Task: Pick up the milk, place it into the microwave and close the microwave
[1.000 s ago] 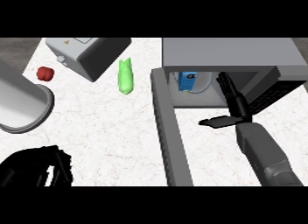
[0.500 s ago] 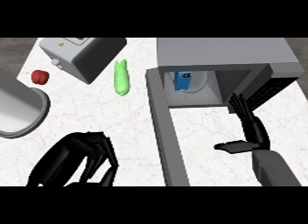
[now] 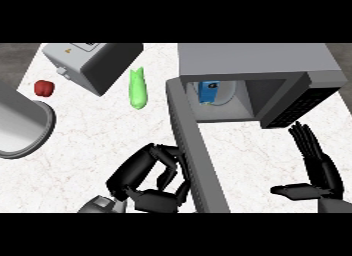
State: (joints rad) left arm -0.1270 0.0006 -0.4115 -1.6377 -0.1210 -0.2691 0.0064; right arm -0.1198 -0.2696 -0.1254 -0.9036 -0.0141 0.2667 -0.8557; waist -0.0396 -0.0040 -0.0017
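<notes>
Spanning the scene, worktop (image 3: 75,165): pale marble-patterned slab, smooth and flat, carrying everything else.
Microwave (image 3: 282,60): boxy grey shell, hard and matte, its cavity open toward the viewer and a dark vented panel on the right side.
Microwave door (image 3: 197,160): long grey slab swung fully out across the worktop, hinged at the cavity's left; judged stiff and easy to push on its outer face, which is the step left to do.
Grey cylinder (image 3: 13,125): large smooth round vessel at the left edge, standing upright.
Toaster (image 3: 94,62): light grey box with rounded corners, set at an angle near the top.
Left hand (image 3: 153,175): black, fingers curled in a clench against the door's left face, holding nothing that can be seen.
Right hand (image 3: 315,167): black, fingers straight and released, thumb out, well apart from the door on the right.
Cucumber (image 3: 137,89): slim green, glossy, lying between toaster and microwave.
Milk (image 3: 208,91): small blue carton already standing inside the cavity near its left wall; judged light, stiff-walled and slightly crushable, best held round its flat sides.
Red pepper (image 3: 44,88): small, round, shiny, left of the toaster.
</notes>
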